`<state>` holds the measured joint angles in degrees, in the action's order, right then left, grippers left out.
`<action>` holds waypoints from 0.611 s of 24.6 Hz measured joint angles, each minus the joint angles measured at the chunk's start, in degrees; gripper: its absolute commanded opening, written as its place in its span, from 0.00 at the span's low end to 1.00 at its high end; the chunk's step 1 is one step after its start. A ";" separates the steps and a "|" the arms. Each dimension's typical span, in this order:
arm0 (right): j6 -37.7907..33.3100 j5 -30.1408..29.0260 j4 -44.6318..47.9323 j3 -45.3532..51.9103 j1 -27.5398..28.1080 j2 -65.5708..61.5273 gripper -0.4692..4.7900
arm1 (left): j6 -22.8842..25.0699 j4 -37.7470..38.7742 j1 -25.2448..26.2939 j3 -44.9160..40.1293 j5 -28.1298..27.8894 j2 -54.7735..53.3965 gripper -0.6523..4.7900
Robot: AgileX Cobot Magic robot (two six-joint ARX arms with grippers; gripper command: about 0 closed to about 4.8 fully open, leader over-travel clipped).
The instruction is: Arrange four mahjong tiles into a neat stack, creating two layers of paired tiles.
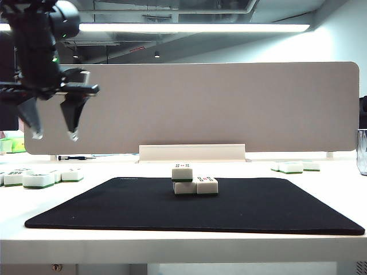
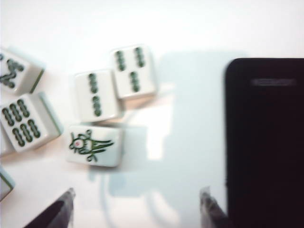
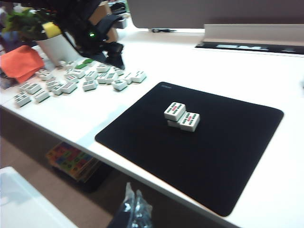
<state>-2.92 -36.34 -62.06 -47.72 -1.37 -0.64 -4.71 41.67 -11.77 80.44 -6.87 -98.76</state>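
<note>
Standing at the counter's (image 1: 183, 243) front edge, I see first the black mat (image 1: 195, 206) spread across the middle of the frame. On it, just left of centre, sits the unfinished stack (image 1: 194, 180): two mahjong tiles side by side and touching, and a third tile (image 1: 182, 171) resting on the left one, so three of the four are in place. The right wrist camera shows the same group (image 3: 182, 116) on the mat, the top tile sitting a little askew over its partner. Low in that view the right pincer (image 3: 134, 209) hangs off the counter's near edge, its two fingers pressed together with nothing between them. Farther back, at the left of the frame, loose tiles (image 1: 40, 179) lie scattered on the white surface beside the mat. High in the upper left the left pincer (image 1: 54, 134) hovers well above them, fingers spread wide and empty. Its wrist camera looks down between those fingertips (image 2: 64, 209) at several face-up tiles, the nearest being a bird tile (image 2: 93, 145), with the mat's corner (image 2: 266, 142) alongside. Behind everything stands a pale divider panel (image 1: 229, 106).
</note>
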 measured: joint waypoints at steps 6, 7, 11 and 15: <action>0.00 0.74 0.02 0.00 0.02 0.00 0.09 | 2.78 2.47 2.78 -0.11 2.99 -3.98 0.76; 0.00 0.74 0.02 0.00 0.00 0.00 0.09 | 2.82 2.45 2.82 -0.11 3.02 -4.24 0.76; 0.00 0.74 0.02 0.00 0.00 0.00 0.09 | 3.80 -0.74 2.84 -0.11 1.77 -4.81 0.76; -0.04 -0.17 0.02 0.00 0.00 0.00 0.09 | 4.00 -3.23 3.02 -0.11 0.55 -4.85 0.76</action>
<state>-2.96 -36.51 -62.04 -47.72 -1.37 -0.64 -0.71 38.44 -8.75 80.34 -6.33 -103.61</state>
